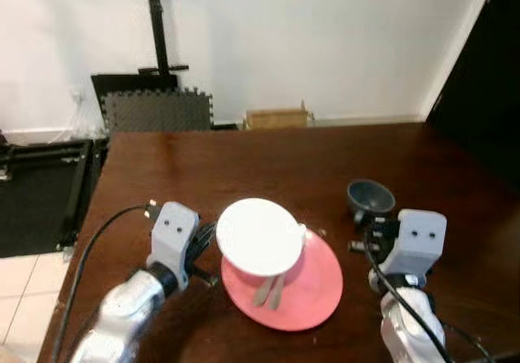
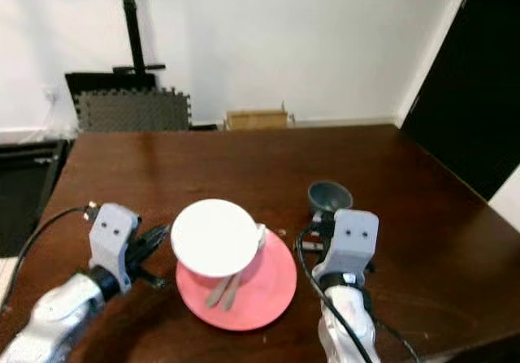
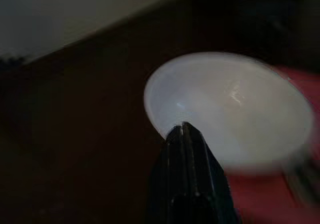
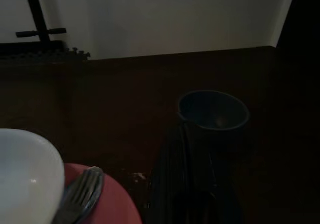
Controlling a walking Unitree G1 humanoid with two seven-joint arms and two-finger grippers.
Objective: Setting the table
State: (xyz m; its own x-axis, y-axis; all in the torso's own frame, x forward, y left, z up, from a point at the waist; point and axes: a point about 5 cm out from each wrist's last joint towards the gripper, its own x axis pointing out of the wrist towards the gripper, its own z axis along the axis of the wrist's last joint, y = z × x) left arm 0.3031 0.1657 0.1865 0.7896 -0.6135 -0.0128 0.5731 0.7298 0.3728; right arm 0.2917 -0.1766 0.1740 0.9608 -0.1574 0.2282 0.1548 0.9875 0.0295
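The round white bowl (image 1: 259, 235) rests beside the clenched left gripper (image 3: 183, 130), on the round pink plate (image 1: 313, 294) on the dark wooden desk (image 1: 244, 164). The right gripper (image 4: 184, 129) is closed, beside the small grey cup (image 1: 370, 197).

The round white bowl (image 1: 260, 236) covers the middle of the two silver utensils (image 1: 270, 290), and only one fork head shows beside it in the right wrist view, the other can't be identified. Left wrist view is pretty blurry, and the flat pink plate (image 3: 280, 199) gets cut off at the edge there. The small dark grey cup (image 4: 214, 109) is really dim too.
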